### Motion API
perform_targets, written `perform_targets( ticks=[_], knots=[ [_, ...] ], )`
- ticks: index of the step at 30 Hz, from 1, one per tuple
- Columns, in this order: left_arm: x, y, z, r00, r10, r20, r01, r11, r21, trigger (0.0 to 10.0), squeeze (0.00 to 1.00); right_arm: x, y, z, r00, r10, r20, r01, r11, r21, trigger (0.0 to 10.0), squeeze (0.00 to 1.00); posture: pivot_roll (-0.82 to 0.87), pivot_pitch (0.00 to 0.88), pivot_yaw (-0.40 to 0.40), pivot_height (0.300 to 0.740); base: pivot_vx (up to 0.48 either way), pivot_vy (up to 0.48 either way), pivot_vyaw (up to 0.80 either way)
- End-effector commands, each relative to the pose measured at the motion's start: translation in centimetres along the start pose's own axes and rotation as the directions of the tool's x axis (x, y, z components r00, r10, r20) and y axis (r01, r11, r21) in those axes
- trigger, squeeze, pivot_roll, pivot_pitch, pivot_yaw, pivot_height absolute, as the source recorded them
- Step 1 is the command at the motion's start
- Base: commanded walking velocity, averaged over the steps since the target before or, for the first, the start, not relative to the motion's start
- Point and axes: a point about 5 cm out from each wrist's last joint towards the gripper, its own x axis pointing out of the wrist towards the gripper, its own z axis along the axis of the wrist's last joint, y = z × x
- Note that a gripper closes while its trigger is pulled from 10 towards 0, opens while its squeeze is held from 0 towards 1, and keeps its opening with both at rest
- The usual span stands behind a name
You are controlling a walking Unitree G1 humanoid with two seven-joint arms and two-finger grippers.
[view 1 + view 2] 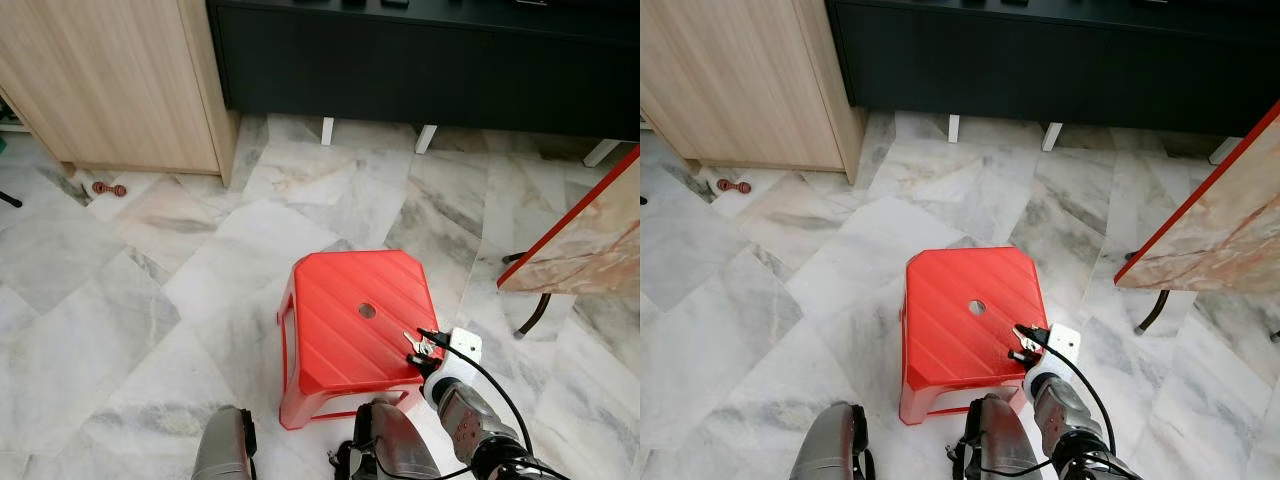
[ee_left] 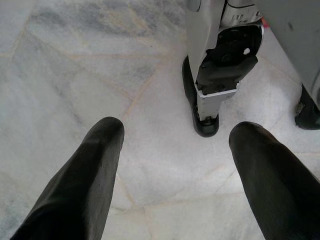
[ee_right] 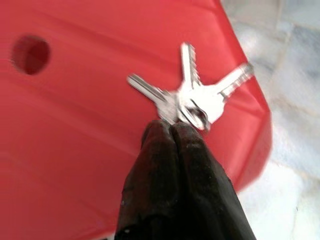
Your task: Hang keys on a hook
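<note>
Our right gripper (image 3: 172, 127) is pinched tight on the keys (image 3: 192, 100), holding them just over the right edge of the red stool (image 1: 350, 320). Head views show the keys as a tiny blur. Left gripper (image 2: 175, 150) hangs wide open over the floor (image 2: 75, 75), its arm out of the head views.

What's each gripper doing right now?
Left gripper: open, empty, hanging over the floor.
Right gripper: shut on the keys, above the red stool.
</note>
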Motion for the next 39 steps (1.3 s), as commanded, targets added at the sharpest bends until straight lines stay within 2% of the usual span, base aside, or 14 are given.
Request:
perform_targets(
  ticks=[1,3,4,5,6,15,16,17,18,26,30,31,32,39],
  knots=[
    [-0.4,-2.0,-1.0,0.995,-0.086,-0.050,0.088,0.995,0.036,10.0,0.00,-0.2,-0.4,-0.2,1.000,0.012,0.011,-0.012,1.000,-0.018,10.0,0.00,0.08,0.261,-0.159,0.634,0.000,0.000,0.00],
    [-0.3,-1.9,-0.9,0.995,-0.086,-0.049,0.088,0.995,0.038,10.0,0.00,-0.3,-0.2,0.0,0.998,0.048,0.036,-0.047,0.999,-0.011,10.0,0.00,0.09,0.258,-0.158,0.634,0.000,0.000,0.00],
    [-0.3,-1.9,-0.9,0.995,-0.086,-0.049,0.088,0.995,0.038,10.0,0.00,-0.3,-0.2,0.1,0.997,0.057,0.044,-0.056,0.998,-0.008,10.0,0.43,0.09,0.257,-0.158,0.634,0.000,0.000,0.00],
    [-0.2,-1.9,-0.9,0.995,-0.087,-0.049,0.089,0.995,0.039,10.0,0.00,-0.3,-0.2,0.2,0.997,0.062,0.050,-0.062,0.998,-0.007,10.0,0.43,0.09,0.257,-0.158,0.634,0.000,0.000,0.00],
    [-0.2,-1.9,-0.8,0.995,-0.088,-0.048,0.090,0.995,0.043,10.0,0.00,-0.4,-0.1,0.2,0.995,0.079,0.061,-0.079,0.997,-0.014,10.0,1.00,0.08,0.253,-0.156,0.634,0.000,0.000,0.00],
    [0.0,-2.0,-0.5,0.994,-0.094,-0.048,0.097,0.994,0.045,10.0,0.00,-0.8,-1.5,1.2,0.989,-0.003,0.147,0.001,1.000,0.013,10.0,1.00,0.08,0.242,-0.153,0.634,0.000,0.000,0.00],
    [0.0,-2.0,-0.5,0.994,-0.095,-0.049,0.097,0.994,0.043,10.0,0.00,-0.8,-1.6,1.1,0.990,-0.009,0.140,0.008,1.000,0.007,10.0,0.08,0.08,0.239,-0.153,0.634,0.000,0.000,0.00],
    [0.0,-2.0,-0.5,0.994,-0.096,-0.049,0.098,0.994,0.042,10.0,0.00,-0.8,-1.7,1.1,0.990,-0.010,0.138,0.009,1.000,0.004,10.0,0.08,0.08,0.239,-0.153,0.634,0.000,0.000,0.00],
    [0.0,-2.0,-0.5,0.994,-0.098,-0.051,0.100,0.994,0.044,10.0,0.00,-0.9,-1.8,0.8,0.992,-0.021,0.125,0.021,1.000,0.002,10.0,0.00,0.08,0.238,-0.153,0.634,0.000,0.000,0.00],
    [0.1,-2.0,-0.5,0.993,-0.103,-0.054,0.105,0.993,0.045,10.0,0.00,-0.9,-3.1,-0.5,0.992,-0.127,0.009,0.127,0.991,-0.034,10.0,0.00,0.08,0.242,-0.151,0.634,0.000,0.000,0.00],
    [0.0,-2.1,-0.6,0.993,-0.103,-0.055,0.105,0.993,0.046,10.0,0.00,-0.8,-2.9,-0.8,0.994,-0.104,-0.022,0.104,0.994,-0.025,10.0,0.00,0.09,0.246,-0.151,0.634,0.000,0.000,0.00],
    [0.0,-2.1,-0.6,0.993,-0.103,-0.056,0.105,0.993,0.046,10.0,0.00,-0.8,-2.8,-0.7,0.995,-0.098,-0.024,0.098,0.995,-0.016,10.0,0.37,0.09,0.246,-0.151,0.634,0.000,0.000,0.00],
    [0.0,-2.0,-0.7,0.993,-0.102,-0.058,0.105,0.993,0.044,10.0,0.00,-0.7,-2.5,-0.6,0.996,-0.088,-0.029,0.087,0.996,-0.012,10.0,1.00,0.09,0.248,-0.151,0.634,0.000,0.000,0.00],
    [-0.2,-2.0,-0.9,0.993,-0.102,-0.060,0.104,0.994,0.039,10.0,0.00,-0.3,-1.5,0.4,0.998,-0.061,0.003,0.061,0.998,-0.036,10.0,1.00,0.09,0.250,-0.150,0.634,0.000,0.000,0.00]
  ],
)
